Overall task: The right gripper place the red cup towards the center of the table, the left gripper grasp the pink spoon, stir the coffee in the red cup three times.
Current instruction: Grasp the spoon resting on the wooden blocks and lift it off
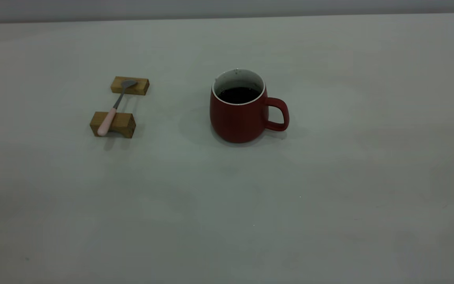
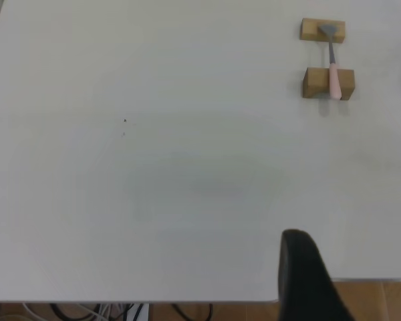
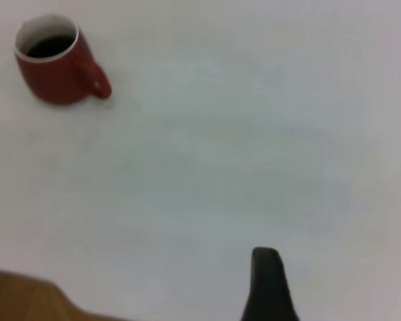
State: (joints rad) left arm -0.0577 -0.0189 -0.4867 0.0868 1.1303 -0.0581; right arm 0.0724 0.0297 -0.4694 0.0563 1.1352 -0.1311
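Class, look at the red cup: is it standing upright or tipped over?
Upright. The red cup stands on its base on the table, rim up, with the coffee lying level inside.

The cup (image 1: 239,112) stands upright on the desk (image 1: 329,197), near the middle of it. Its handle (image 1: 278,114) points to the right in the exterior view, away from the spoon (image 1: 114,105). The coffee (image 1: 238,94) lies inside the cup, below the rim. Well to the left of the cup sit two wooden blocks, apart from each other, one (image 1: 130,85) farther back than the other (image 1: 112,124). The spoon lies across both of them, bridging the gap: its bowl rests on the rear block and its handle on the front block, the end reaching just past that block's front edge.
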